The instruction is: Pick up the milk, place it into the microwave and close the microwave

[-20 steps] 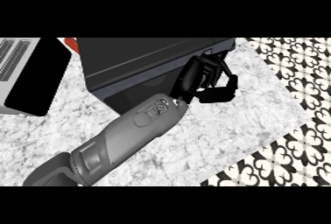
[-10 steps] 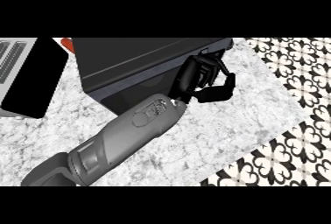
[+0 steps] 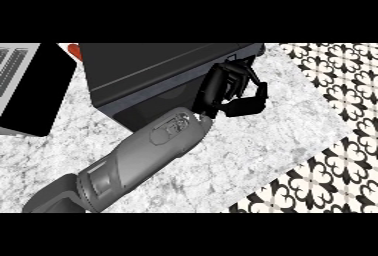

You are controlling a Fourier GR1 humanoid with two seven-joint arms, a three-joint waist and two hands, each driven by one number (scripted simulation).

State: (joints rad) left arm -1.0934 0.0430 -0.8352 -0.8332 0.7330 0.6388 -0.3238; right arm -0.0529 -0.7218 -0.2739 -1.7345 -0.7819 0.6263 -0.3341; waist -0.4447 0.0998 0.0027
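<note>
Marbled counter carries everything. Right hand has curled fingers holding nothing visible, set against the microwave door's edge beside them, likely to swing it. Milk not visible; presumably inside.

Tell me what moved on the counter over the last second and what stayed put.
The silver and black object at the left edge shifted slightly leftward in view. The hand stays at the black microwave's front right corner, fingers curled, nothing visibly held, and its grey forearm barely moved. Nothing was taken or released. The red item behind the microwave and the marble counter look unchanged.
</note>
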